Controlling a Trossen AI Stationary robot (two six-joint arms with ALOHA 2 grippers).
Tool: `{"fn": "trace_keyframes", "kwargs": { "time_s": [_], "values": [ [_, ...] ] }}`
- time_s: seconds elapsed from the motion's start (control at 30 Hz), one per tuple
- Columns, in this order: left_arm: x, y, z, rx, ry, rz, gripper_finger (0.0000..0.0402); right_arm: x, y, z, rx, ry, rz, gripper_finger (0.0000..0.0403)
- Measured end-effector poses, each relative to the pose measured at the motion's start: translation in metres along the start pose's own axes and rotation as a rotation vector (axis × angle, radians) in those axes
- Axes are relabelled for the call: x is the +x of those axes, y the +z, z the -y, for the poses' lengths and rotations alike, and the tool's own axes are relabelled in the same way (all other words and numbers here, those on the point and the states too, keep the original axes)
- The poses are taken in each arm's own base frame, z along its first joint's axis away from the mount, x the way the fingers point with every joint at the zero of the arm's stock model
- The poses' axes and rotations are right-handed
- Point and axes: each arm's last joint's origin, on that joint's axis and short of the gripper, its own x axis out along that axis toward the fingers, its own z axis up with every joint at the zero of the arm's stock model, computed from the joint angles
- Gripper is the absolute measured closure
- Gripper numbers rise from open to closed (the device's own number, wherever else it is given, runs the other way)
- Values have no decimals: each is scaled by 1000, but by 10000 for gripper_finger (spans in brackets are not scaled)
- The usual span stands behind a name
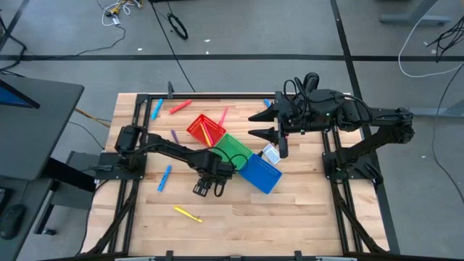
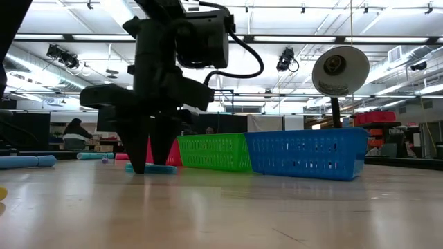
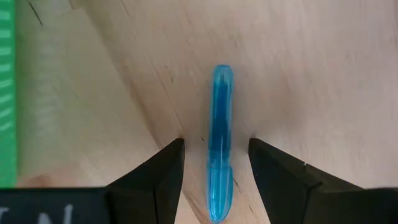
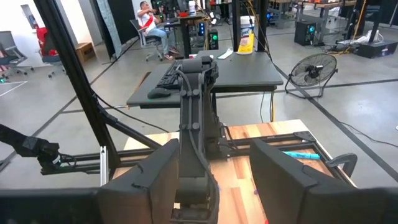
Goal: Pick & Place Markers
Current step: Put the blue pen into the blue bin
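Observation:
My left gripper points straight down near the table's middle, in front of the green bin, and is open. A blue marker lies flat on the wood between its two fingers, which stand on either side of it without touching. The low view shows the same marker at the fingertips, down at the table top. My right gripper waits open high over the far right, pointing toward the left edge. More markers lie loose: blue, yellow, purple, red, pink.
A red bin with markers in it, a green bin and a blue bin stand in a slanting row at the middle. The green bin's wall is close beside my left gripper. Bare wood lies toward the near edge.

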Motion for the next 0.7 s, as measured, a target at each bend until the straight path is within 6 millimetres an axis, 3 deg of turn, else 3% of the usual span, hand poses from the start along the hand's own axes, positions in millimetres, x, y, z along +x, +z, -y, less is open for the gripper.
{"fn": "trace_keyframes", "kwargs": {
  "time_s": [0.27, 0.7],
  "values": [
    [1, 0, 0, 2, -15, 2, 233, 0, 0, 0, 0, 0, 0, 207],
    [2, 0, 2, 18, -75, 14, 360, 0, 0, 0, -1, -4, 0, 207]
  ]
}}
